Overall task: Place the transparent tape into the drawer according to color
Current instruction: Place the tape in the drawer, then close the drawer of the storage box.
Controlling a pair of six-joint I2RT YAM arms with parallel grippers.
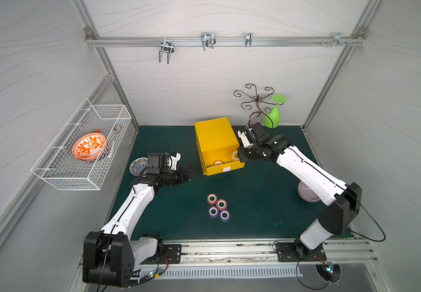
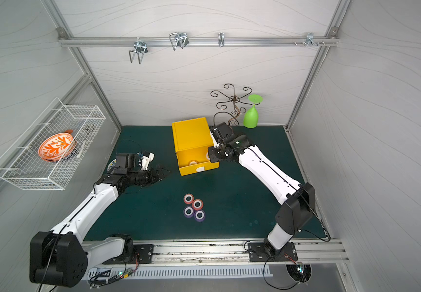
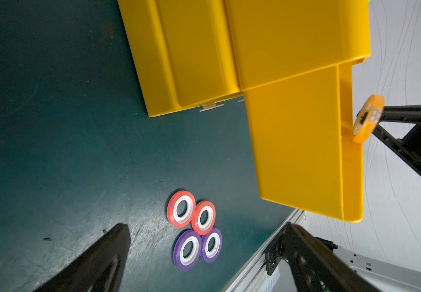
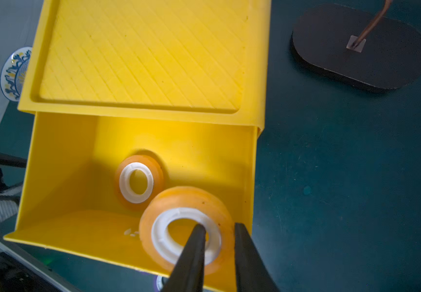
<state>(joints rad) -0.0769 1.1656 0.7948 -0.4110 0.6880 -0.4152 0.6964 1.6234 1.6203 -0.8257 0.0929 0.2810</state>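
Right hand (image 4: 219, 227), wrist-view: astride orange roll (image 4: 179, 199)

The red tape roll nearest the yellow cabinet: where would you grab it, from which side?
Probably from straight above: the red tape roll lies flat, hole up. Put one finger of the left gripper in its white core, one on the free edge facing the yellow cabinet; the second red roll crowds its other side.

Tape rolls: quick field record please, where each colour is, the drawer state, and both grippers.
top drawer: open, in yellow cabinet
orange roll in drawer: lying flat
held orange roll: tilted above the drawer floor
right gripper: pinching that roll's wall
left gripper: open, empty, beside cabinet
red rolls: two, on green mat
purple rolls: two, on mat, clustered with the reds
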